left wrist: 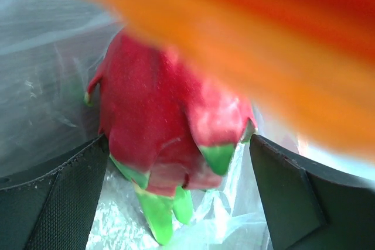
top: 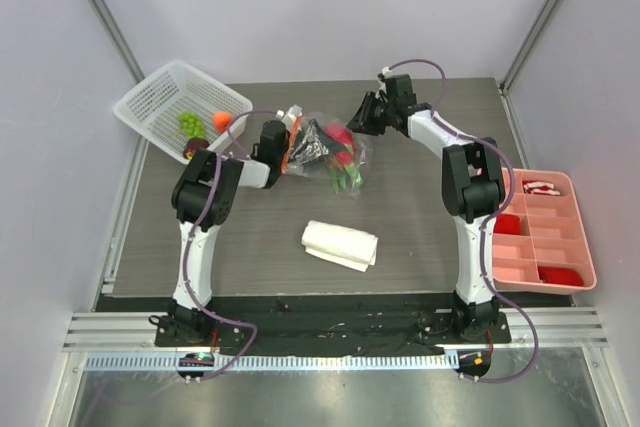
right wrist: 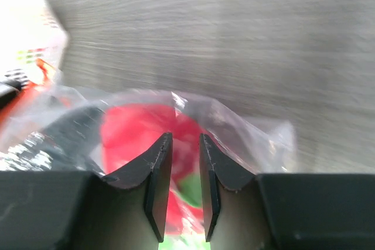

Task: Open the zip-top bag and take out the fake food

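— Where is the bag?
— The clear bag (top: 330, 152) lies crumpled on the table (top: 420, 227), with an arm at each end of it. Its orange zipper strip (left wrist: 263, 45) is at the bag's left end and shows as a blur across the top of the left wrist view.
— And the left tool?
— The left tool (left wrist: 179, 141) is pushed in at that zipper end. Its fingers (left wrist: 58, 197) are spread wide, one on each side of the dragon fruit (left wrist: 164, 121). The fruit lies inside the bag with clear film under it. Whether the fingers touch the fruit I can't tell.
— The right one?
— The right tool (right wrist: 184, 144) is at the bag's far right corner. Its fingers (right wrist: 157, 174) stand nearly together with a thin slot between them, and the film comes right up to the tips. Whether any of it is pinched I can't tell.
— Anything else in the bag?
— Green tips (top: 347, 177), at its near side, but they are the fruit's own.
— And outside the bag?
— A white basket (top: 160, 97) to the left of the bag holds green grapes (top: 188, 123), an orange (top: 221, 119) and a dark fruit (top: 195, 147). A folded white cloth (top: 340, 244) lies nearer the arm bases than the bag. A pink divided tray (top: 512, 269) sits well to the right of the bag, with red pieces in some compartments.
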Tool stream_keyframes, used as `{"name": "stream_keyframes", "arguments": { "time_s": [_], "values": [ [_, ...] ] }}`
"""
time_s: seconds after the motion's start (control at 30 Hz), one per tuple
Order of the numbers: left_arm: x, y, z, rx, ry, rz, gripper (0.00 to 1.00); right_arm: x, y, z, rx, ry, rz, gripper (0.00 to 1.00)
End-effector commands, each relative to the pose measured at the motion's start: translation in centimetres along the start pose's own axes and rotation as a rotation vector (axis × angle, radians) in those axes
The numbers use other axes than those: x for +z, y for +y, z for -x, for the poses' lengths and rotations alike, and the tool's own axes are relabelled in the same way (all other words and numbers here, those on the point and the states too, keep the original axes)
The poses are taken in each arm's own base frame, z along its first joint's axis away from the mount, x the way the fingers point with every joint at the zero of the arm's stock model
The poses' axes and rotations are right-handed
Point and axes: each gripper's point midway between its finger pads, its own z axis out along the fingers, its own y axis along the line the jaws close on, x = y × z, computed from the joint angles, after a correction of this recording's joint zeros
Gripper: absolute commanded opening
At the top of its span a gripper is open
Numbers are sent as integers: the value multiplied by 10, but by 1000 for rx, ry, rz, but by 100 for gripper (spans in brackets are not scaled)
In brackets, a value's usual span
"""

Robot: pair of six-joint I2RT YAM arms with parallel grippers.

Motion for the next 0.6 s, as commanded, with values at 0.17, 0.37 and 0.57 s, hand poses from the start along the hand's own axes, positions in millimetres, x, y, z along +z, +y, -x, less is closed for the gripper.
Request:
{"name": "stream_keyframes", "arguments": {
  "time_s": [0.17, 0.37, 0.57],
  "values": [
    [-11, -49, 50, 109, -195, -28, 98, 16, 43, 10, -18, 56, 135, 32],
    [8, -37, 44, 83, -152, -58, 98, 21, 12, 1, -7, 63, 37, 32],
    [10, -26, 35, 97, -149, -31, 99, 4, -10, 6, 33, 23, -48, 32]
  ]
}}
